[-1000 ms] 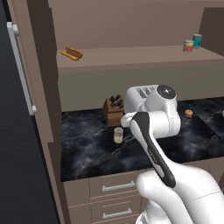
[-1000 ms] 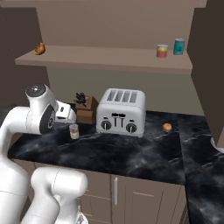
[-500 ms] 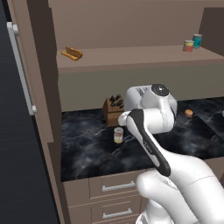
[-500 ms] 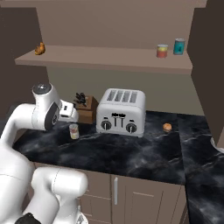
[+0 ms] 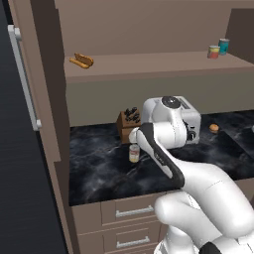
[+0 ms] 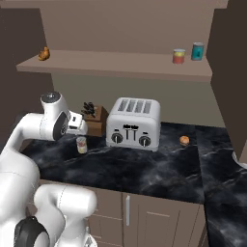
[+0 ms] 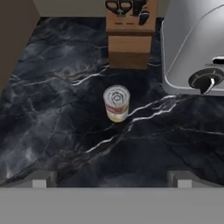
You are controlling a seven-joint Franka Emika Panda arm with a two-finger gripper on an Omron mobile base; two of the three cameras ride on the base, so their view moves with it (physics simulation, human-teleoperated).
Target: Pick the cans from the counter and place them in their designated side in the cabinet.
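Note:
The cream-yellow can (image 7: 117, 103) with a red label band stands upright on the black marble counter (image 7: 52, 109), in front of the knife block. It also shows as the can (image 5: 134, 153) and can (image 6: 81, 144) in the base views. My gripper (image 7: 111, 180) hangs above and short of it, open, with nothing between the fingers, and my hand (image 6: 77, 123) is still short of the can. The shorter red-orange can (image 6: 179, 56) stands on the cabinet shelf (image 6: 111, 62) at the right, next to a teal can (image 6: 197, 50).
A silver toaster (image 6: 133, 124) stands right of the can and a brown knife block (image 6: 94, 118) behind it. A small orange item (image 6: 184, 140) lies further right. A pastry (image 5: 81, 60) rests at the shelf's left. A tall dark fridge (image 5: 20, 149) borders the counter's left.
My arm has moved slightly forward, bringing the hand closer to the cream-yellow can. The gripper stays open. The cans have not moved.

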